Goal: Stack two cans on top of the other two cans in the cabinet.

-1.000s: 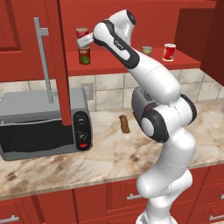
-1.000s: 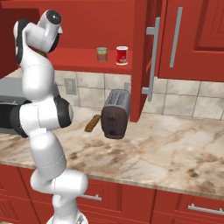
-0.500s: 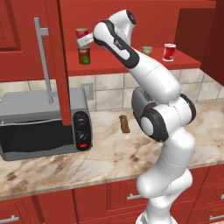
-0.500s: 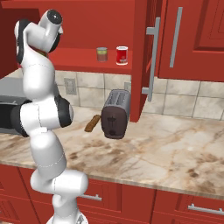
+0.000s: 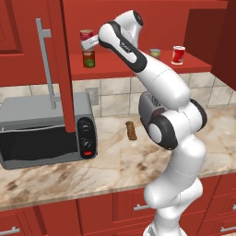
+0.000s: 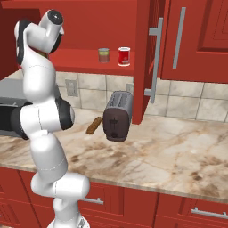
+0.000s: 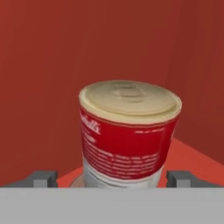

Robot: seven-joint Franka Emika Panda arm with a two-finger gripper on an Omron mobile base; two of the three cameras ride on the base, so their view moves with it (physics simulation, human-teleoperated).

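Note:
A red can with a pale lower band (image 5: 85, 35) stands on top of a green-labelled can (image 5: 89, 59) at the left of the red cabinet shelf (image 5: 133, 70). My gripper (image 5: 91, 43) is level with the red can and open. In the hand view the red can (image 7: 129, 135) sits upright between the two fingertips (image 7: 44, 178), with a gap on each side. Two more cans stand singly farther right on the shelf: an olive one (image 5: 155, 53) and a red one (image 5: 178, 54). From the right base they appear as the olive can (image 6: 103, 55) and the red can (image 6: 124, 56).
The open cabinet door (image 5: 61, 69) with its long grey handle hangs left of the stack. Below are a microwave (image 5: 44, 133), a toaster (image 6: 117, 121) and a small brown item (image 5: 132, 131) on the marble counter (image 6: 178, 151).
The jaws have opened off the red can, which stays standing on the green-labelled can. The arm has barely moved.

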